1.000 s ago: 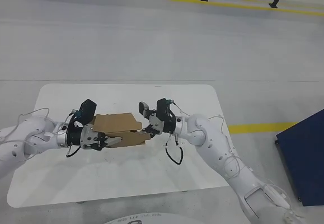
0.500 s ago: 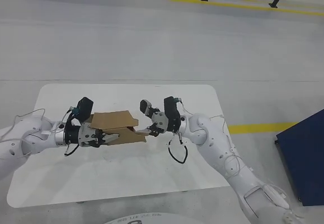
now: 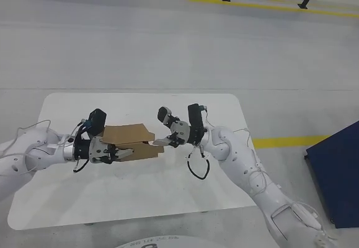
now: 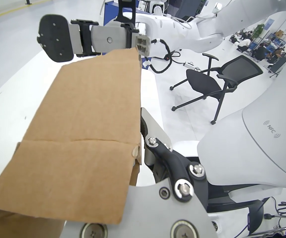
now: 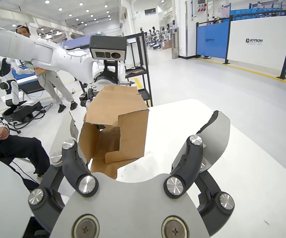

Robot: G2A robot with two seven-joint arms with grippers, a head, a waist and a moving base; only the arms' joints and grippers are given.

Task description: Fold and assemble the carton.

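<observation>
Top view shows the carton (image 3: 129,141) half-formed: an open brown tube held over the middle of the table (image 3: 167,192). One end is clamped in the left gripper (image 3: 110,152). At the other end the right gripper (image 3: 162,129) has backed off over the last second. It was against the open flaps and now hangs just clear, fingers spread wide. Those flaps look unfolded — a fresh approach seems needed.

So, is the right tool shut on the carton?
No, the right tool stands open, its fingers spread apart before the carton.
</observation>
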